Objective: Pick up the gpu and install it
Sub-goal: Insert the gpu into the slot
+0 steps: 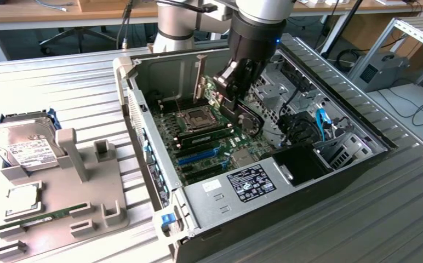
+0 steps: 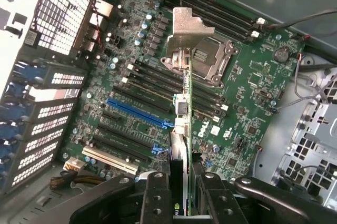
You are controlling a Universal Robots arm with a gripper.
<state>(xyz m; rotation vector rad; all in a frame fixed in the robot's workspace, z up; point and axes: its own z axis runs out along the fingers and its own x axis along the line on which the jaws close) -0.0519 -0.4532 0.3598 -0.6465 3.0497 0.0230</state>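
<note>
Slatted metal tabletop [image 1: 65,93] carries everything, with desks and cables behind. At the exterior view's left sits a grey fixture [image 1: 58,219], its pockets shaped to keep spare parts apart and easy to reach. A hard drive [image 1: 21,145] leans at its far end, a CPU [image 1: 23,200] lies flat nearer, and a RAM stick [image 1: 43,216] rests in a groove.

In the middle lies the case [image 1: 135,104], tipped on its side with the panel off, so the motherboard [image 1: 233,148] faces up and slots can be reached from above. The empty socket [image 1: 196,118] shows on the board, with blue slots [image 1: 196,156] below it.

Over the board hangs the gripper [image 1: 230,82], reaching down into the case. It is clenched on the gpu [image 2: 181,124]. In the wrist view the fingers [image 2: 157,197] press either face of the card, which is held edge-on, its silver bracket [image 2: 184,24] at the end away from the gripper. Held this way, the card's lower edge can meet a slot squarely, I judge. The gpu floats above the board, not seated. It lies over the RAM slots near the socket, and the long blue slot [image 2: 139,112] sits off to one side.

Toward the exterior view's right, the case holds drive cages and a blue cable [image 1: 321,123], with the power supply [image 1: 252,183] at its near end.
</note>
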